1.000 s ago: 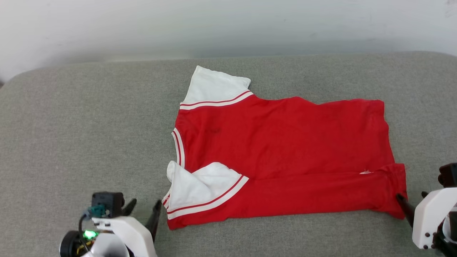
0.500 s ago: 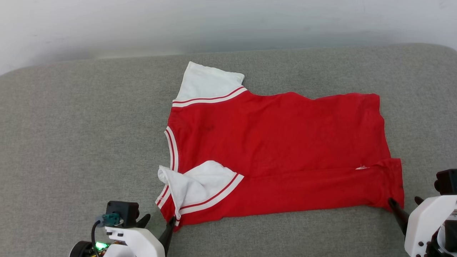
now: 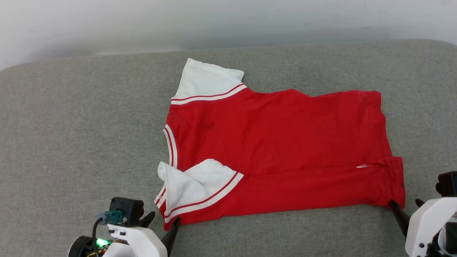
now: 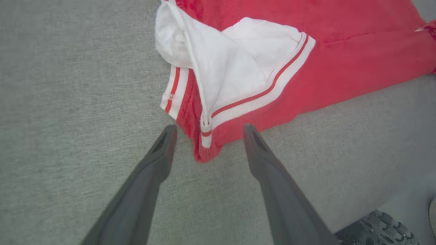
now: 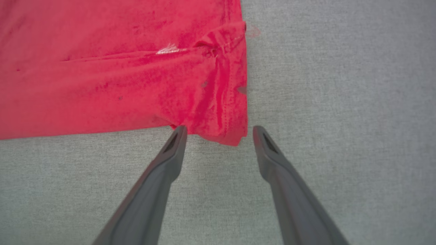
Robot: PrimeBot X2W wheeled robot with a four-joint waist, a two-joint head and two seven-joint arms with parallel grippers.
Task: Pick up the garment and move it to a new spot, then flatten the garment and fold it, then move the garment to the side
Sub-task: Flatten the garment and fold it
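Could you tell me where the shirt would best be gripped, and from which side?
Probably take the shirt by its two near corners, coming from the robot's side. Its near edge is folded over, and each corner points into an open claw: the shoulder corner at the left claw, the hem corner at the right claw.

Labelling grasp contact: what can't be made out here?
- Garment underside: every view, its own cloth covers it.
- Left pincer touching the cloth or not: left wrist view, no height cue.
- Right pincer arm: head view, cut off by right and bottom edges.
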